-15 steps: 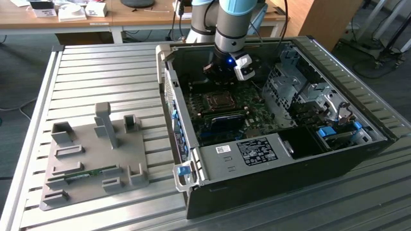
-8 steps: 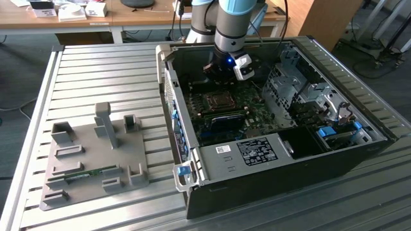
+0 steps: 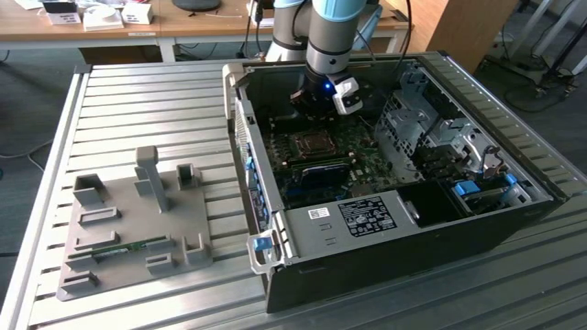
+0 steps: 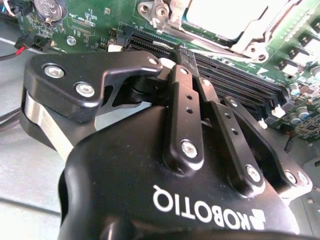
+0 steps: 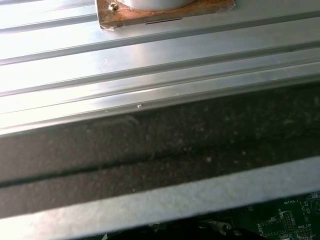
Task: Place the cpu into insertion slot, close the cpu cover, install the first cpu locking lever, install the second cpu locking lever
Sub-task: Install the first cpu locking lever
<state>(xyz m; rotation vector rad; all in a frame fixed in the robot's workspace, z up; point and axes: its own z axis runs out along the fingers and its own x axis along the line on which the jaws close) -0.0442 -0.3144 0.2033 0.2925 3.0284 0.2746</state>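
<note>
One black two-fingered gripper [image 4: 187, 62] hangs inside your open black computer case [image 3: 385, 268], above the green circuit board [image 3: 353, 155]. In the second wrist view you can see its fingers [image 4: 184, 105] pressed together, clenched on nothing visible, their tips over the long black memory slots [image 4: 235, 82]. The pale silver-grey square cpu [image 4: 225, 17] already lies in the silver-rimmed insertion slot [image 3: 315, 144], framed by the silver metal cpu cover [image 4: 250, 42]. Near the exterior view's left, your grey moulded fixture tray [image 3: 137, 234] rests on the ribbed aluminium table [image 3: 137, 110].
</note>
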